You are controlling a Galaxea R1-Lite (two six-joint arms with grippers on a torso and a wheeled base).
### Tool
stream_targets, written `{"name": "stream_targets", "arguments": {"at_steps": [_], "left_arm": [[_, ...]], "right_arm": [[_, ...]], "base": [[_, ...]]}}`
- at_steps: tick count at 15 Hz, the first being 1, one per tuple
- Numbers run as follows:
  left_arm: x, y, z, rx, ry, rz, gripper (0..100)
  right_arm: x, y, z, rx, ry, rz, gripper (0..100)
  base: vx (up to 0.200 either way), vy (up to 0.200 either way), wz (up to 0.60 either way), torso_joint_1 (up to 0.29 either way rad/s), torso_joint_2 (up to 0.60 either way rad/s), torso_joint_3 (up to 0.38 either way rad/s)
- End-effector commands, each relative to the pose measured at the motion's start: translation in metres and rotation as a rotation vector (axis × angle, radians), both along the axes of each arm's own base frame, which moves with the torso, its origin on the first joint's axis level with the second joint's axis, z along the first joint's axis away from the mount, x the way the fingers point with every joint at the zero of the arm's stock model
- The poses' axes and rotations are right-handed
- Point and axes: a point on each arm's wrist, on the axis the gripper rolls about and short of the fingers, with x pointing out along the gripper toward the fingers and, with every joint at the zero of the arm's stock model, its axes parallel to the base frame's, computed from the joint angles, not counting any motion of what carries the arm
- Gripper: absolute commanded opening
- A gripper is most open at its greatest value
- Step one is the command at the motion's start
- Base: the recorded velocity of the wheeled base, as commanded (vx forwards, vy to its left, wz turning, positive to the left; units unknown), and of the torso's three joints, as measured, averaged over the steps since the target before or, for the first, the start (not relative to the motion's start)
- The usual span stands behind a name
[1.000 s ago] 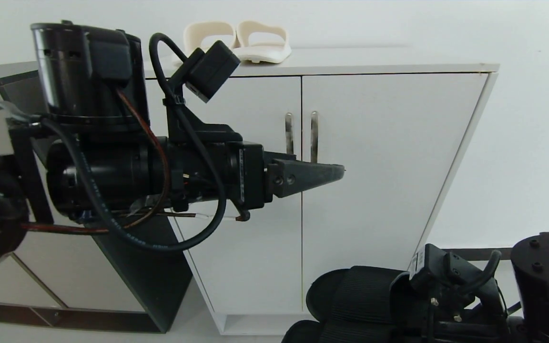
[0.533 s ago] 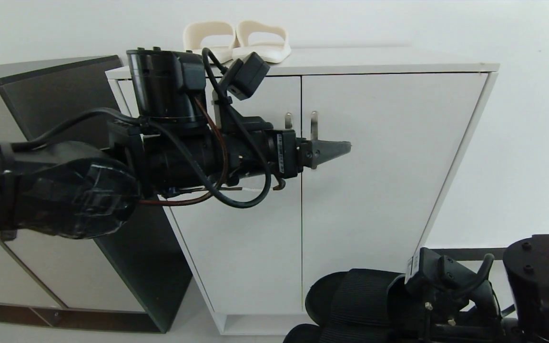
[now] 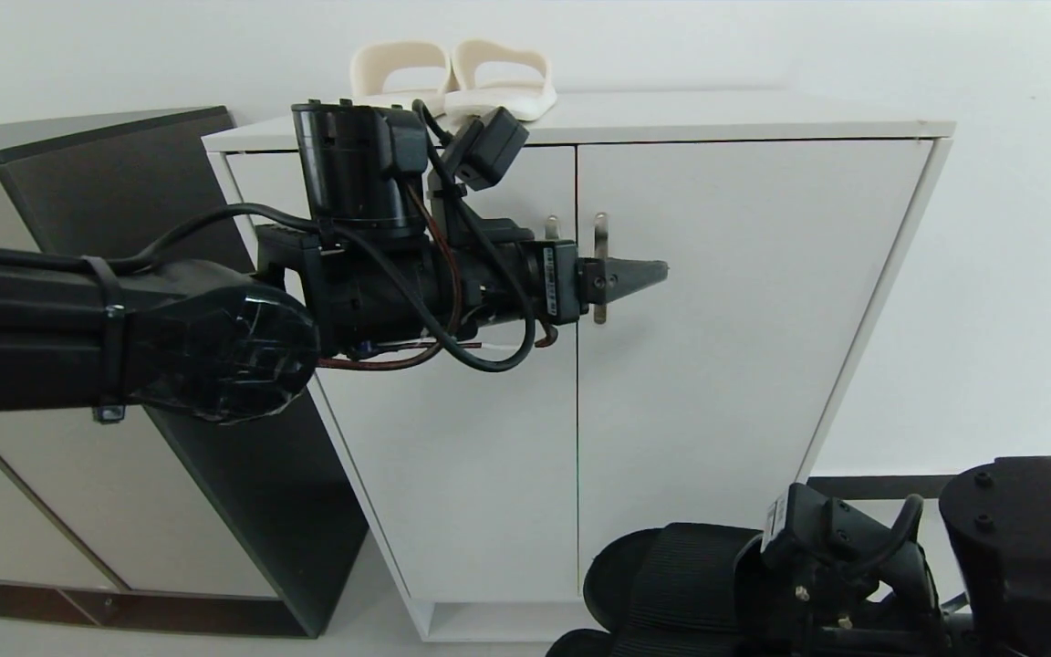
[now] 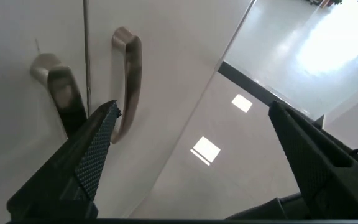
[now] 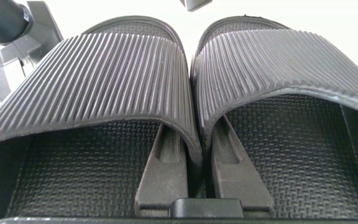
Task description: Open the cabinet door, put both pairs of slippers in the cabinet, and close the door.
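At the door handles (image 3: 600, 242), the left gripper (image 4: 192, 112) hangs spread apart, cabinet (image 3: 744, 319) not yet opened, while the right gripper (image 5: 197, 173) at 5 o'clock clamps the black slippers (image 3: 662, 575) and the white pair (image 3: 452, 78) sits on top at 12, neither stowed.

The head camera looks forward and down at the white cabinet (image 3: 744, 319) from well back; the left wrist camera sits close to its door handles (image 4: 128, 81), shared by both. The right wrist camera peers into the black slippers (image 5: 179, 93) from very near; the head view shares them.
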Motion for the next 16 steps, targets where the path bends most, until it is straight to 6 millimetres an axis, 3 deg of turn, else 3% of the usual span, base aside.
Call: {"name": "stream_targets", "arguments": {"at_steps": [1, 8, 9, 12, 14, 16], "left_arm": [[0.009, -0.003, -0.005, 0.006, 0.008, 0.01, 100], [0.029, -0.019, -0.012, 0.022, 0.035, 0.007, 100], [0.029, -0.019, -0.012, 0.022, 0.037, 0.007, 0], [0.02, -0.014, -0.012, 0.028, 0.041, 0.004, 0], [0.004, -0.009, -0.009, 0.033, 0.042, -0.012, 0], [-0.024, -0.008, -0.004, 0.027, 0.03, -0.055, 0]], "right_arm": [[0.001, 0.0, 0.0, 0.0, 0.0, -0.001, 0], [0.0, 0.0, 0.001, 0.003, -0.006, -0.002, 0], [0.0, 0.0, 0.001, 0.006, -0.005, -0.001, 0], [0.0, 0.0, 0.0, 0.001, -0.004, 0.0, 0], [-0.002, 0.002, 0.0, 0.004, 0.001, 0.014, 0], [-0.014, 0.004, -0.002, 0.003, 0.009, 0.065, 0]], "base": [[0.0, 0.0, 0.0, 0.0, 0.0, 0.0], [0.0, 0.0, 0.0, 0.0, 0.0, 0.0], [0.0, 0.0, 0.0, 0.0, 0.0, 0.0], [0.0, 0.0, 0.0, 0.0, 0.0, 0.0], [0.0, 0.0, 0.0, 0.0, 0.0, 0.0], [0.0, 0.0, 0.0, 0.0, 0.0, 0.0]]}}
